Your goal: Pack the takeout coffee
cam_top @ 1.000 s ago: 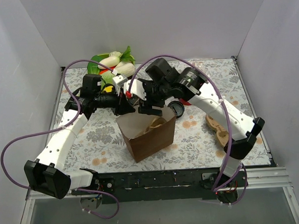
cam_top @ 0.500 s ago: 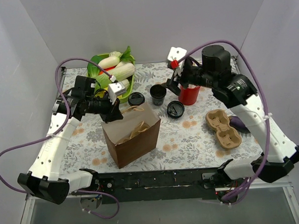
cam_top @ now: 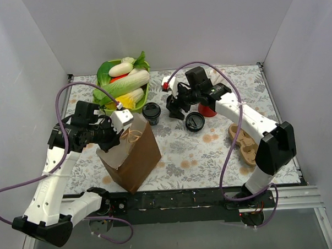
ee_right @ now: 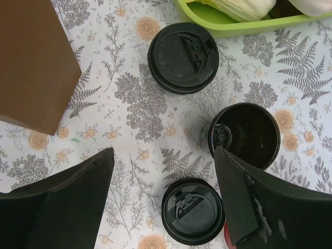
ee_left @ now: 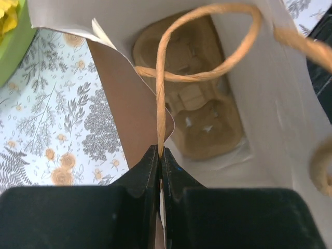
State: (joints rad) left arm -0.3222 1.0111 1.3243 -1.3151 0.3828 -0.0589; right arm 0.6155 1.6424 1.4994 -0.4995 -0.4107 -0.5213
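From above, the right arm [cam_top: 240,113] covers most of the red cup [cam_top: 211,110], and the right gripper [cam_top: 175,106] hides the open black cup [ee_right: 249,132] beneath it. The left gripper [ee_left: 158,155] has its tips closed on the brown bag's handle. In the right wrist view, the bag and the green tray [ee_right: 233,21] run off the frame. Inside the bag, the handle [ee_left: 159,104] crosses part of the pulp carrier [ee_left: 199,119].
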